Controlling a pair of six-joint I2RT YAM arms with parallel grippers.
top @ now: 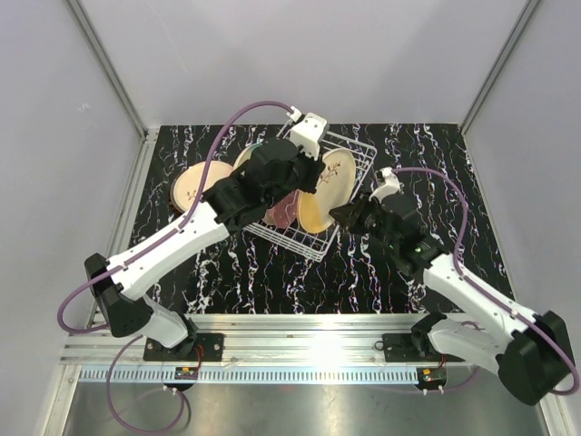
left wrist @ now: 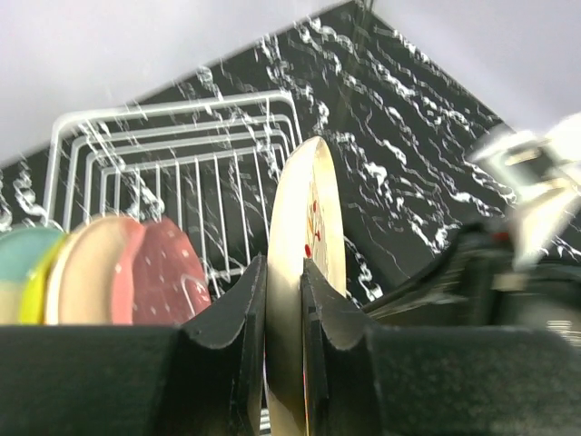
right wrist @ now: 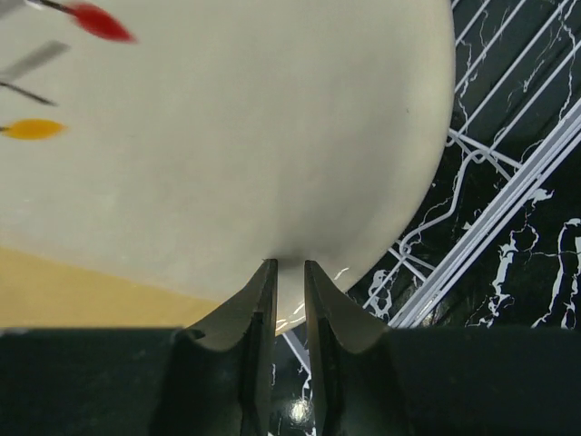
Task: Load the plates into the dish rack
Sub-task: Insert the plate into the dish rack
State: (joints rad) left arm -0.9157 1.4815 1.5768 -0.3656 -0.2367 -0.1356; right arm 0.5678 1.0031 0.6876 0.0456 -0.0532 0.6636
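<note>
L fingers [left wrist: 241, 336] clamped on the sprig plate [left wrist: 304, 227], one each side of its rim; plate stands on edge, seen edge-on in the L wrist view. R fingers [right wrist: 250, 336] drawn nearly together w/ a narrow slit between, tips right at the same plate's rim, its face filling the R wrist view. Can't tell if they nip the rim or only meet it.

From above, sprig plate [top: 338, 177] is upright over the right half of the rack [top: 359, 159], face tilted toward the right edge of the surface [top: 427, 145]. Whether its lower rim sits between tines is hidden by the arms.

Rack lies mid-surface, nearer the far edge, turned at an angle to the edges. Already standing in it, left of the held plate: teal plate [left wrist: 23, 250], yellow-green plate [left wrist: 36, 291], a peach plate [left wrist: 91, 272] and a pink plate [left wrist: 168, 282], packed side by side on edge. The sprig plate is yellow on the near side.

More plates lie flat in a stack [top: 193, 186] near the far left corner, just beside the rack's left end and partly under the L arm.
</note>
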